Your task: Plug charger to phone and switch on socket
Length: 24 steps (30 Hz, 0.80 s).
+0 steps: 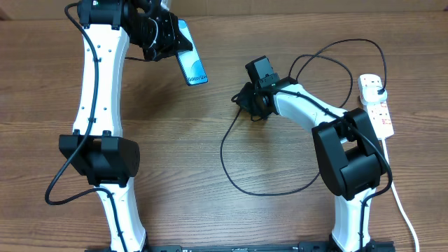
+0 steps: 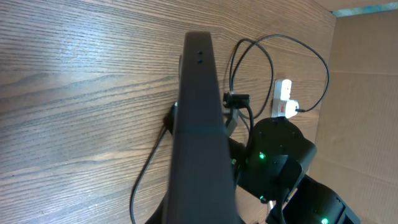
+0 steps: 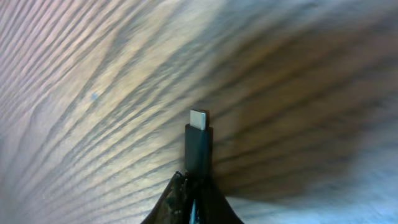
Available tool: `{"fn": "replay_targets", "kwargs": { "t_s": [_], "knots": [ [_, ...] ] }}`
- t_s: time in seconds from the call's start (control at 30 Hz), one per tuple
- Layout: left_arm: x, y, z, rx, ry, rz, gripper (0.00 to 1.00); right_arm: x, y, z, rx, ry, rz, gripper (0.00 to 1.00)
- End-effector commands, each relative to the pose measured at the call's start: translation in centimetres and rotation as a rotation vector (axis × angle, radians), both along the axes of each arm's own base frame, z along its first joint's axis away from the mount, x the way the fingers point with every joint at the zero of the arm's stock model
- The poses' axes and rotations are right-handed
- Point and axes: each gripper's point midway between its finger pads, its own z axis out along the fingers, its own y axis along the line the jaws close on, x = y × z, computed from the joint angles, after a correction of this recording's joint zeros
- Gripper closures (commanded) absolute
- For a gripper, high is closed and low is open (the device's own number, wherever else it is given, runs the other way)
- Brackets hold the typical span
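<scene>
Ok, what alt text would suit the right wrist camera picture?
Close-up: the right gripper, shut on the charger, holds its black connector with the small silvery tip pointing away from the camera. Behind it lies blurred wood-grain table.

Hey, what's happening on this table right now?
The left claw holds the phone, its screen lit. The right claw is shut on the charger at its connector tip, over the table and apart from the phone. Its cable runs to the socket on the right. Nothing is plugged into the phone yet.
</scene>
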Motion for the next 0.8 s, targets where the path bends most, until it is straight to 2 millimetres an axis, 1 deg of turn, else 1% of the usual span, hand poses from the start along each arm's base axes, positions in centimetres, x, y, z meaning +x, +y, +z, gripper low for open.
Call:
{"fn": "replay_targets", "kwargs": {
  "t_s": [0.0, 0.13, 0.23, 0.33, 0.43, 0.6, 0.67, 0.77],
  "knots": [
    [-0.3, -0.6, 1.8, -0.012, -0.055, -0.028, 0.96, -1.5, 0.9, -2.3, -0.008, 0.034, 0.156, 0.96],
    [-0.2, -0.4, 1.7, 0.000, -0.056, -0.022, 0.96, -1.4, 1.8, -1.2, 0.025, 0.005, 0.241, 0.96],
    [-0.2, -0.2, 1.5, 0.012, -0.057, -0.018, 0.96, -1.1, 2.5, 0.6, 0.056, -0.042, 0.318, 0.96],
    [-0.1, -0.2, 1.6, 0.012, -0.059, -0.017, 0.96, -1.0, 2.8, 2.8, 0.088, -0.097, 0.392, 0.96],
    [-0.1, -0.2, 1.6, 0.011, -0.064, -0.023, 0.96, -1.3, 2.6, 5.5, 0.119, -0.140, 0.452, 0.96],
    [-0.1, -0.2, 1.7, 0.011, -0.078, -0.040, 0.96, -2.9, 3.0, 10.4, 0.226, -0.224, 0.607, 0.96],
    [-0.2, -0.4, 1.8, 0.000, -0.085, -0.055, 0.96, -3.5, 3.0, 12.1, 0.258, -0.247, 0.638, 0.96],
    [-0.6, -1.4, 2.6, -0.053, -0.125, -0.125, 0.96, -4.2, 2.7, 14.2, 0.273, -0.267, 0.644, 0.96]
  ]
}}
